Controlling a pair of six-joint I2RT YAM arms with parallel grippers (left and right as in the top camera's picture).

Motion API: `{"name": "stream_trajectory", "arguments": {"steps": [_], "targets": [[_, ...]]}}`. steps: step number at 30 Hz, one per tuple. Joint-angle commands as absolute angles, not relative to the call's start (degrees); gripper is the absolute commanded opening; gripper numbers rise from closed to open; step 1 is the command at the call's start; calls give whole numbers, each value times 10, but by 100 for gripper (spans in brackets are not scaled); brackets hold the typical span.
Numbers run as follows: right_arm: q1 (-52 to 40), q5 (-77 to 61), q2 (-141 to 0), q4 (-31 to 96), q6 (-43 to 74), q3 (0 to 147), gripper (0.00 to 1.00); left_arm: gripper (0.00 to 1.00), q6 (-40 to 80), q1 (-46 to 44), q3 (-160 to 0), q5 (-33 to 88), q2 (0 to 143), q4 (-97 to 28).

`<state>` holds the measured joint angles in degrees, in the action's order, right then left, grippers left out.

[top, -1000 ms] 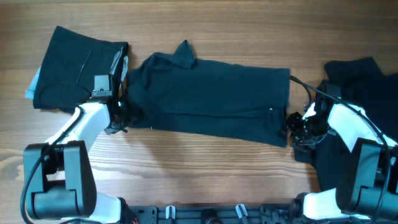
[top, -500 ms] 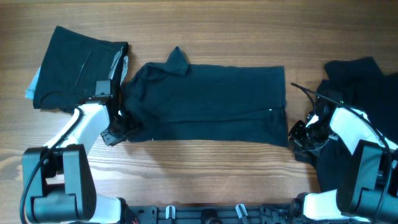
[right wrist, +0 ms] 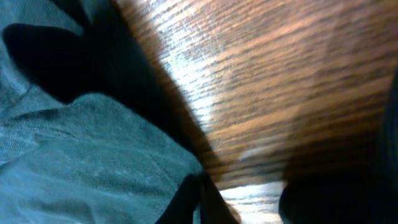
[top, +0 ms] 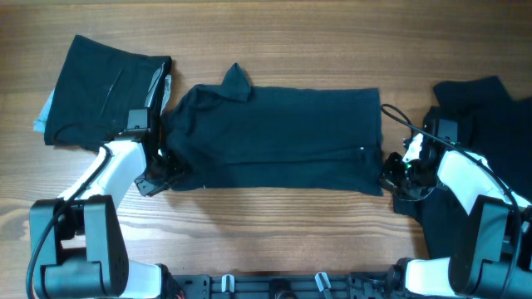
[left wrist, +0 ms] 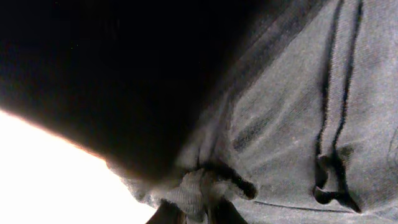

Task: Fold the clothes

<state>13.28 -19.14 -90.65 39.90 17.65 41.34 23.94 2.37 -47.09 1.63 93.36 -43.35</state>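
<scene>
Presently we have the dark shirt spread flat mid-frame on the tabletop, with folded clothes at upper left and a pile at right. Our left fingers are clamped on its lower-left corner, and our right fingers are pinched on the lower-right. We judge a fold is starting. Next we should lift both corners evenly toward the far edge.

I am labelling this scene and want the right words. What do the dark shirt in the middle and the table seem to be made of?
Shirt: soft knit cloth, perhaps cotton jersey, matte; the left wrist view shows fine ribs and loose wrinkles. Table: wood or wood-look laminate, with grain lines and a slight sheen; which of the two is unclear.
</scene>
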Motion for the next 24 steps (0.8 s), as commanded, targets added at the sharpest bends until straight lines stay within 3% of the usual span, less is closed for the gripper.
{"name": "stream_trajectory", "arguments": {"steps": [1, 6, 11, 12, 13, 14, 15, 19, 24], "targets": [[131, -190, -912, 432, 167, 421, 4, 9, 244, 25, -461, 25, 929, -432], [131, -51, -897, 549, 245, 467, 4, 6, 244, 25, -462, 25, 923, -477], [131, -35, -885, 603, 257, 486, 6, 8, 245, 25, -465, 42, 897, -531], [131, -43, -884, 603, 256, 486, 22, 10, 245, 25, -466, 42, 892, -535], [131, -51, -884, 603, 257, 489, 44, 20, 245, 25, -468, 43, 882, -540], [132, -54, -884, 601, 257, 494, 52, 27, 244, 25, -472, 45, 874, -546], [132, -53, -884, 597, 256, 503, 54, 35, 244, 25, -480, 50, 866, -552], [132, -68, -880, 608, 251, 589, 56, 49, 225, 25, -569, 56, 842, -617], [131, -214, -875, 598, 122, 696, 56, 53, 114, 3, -681, 158, 836, -578]]}}
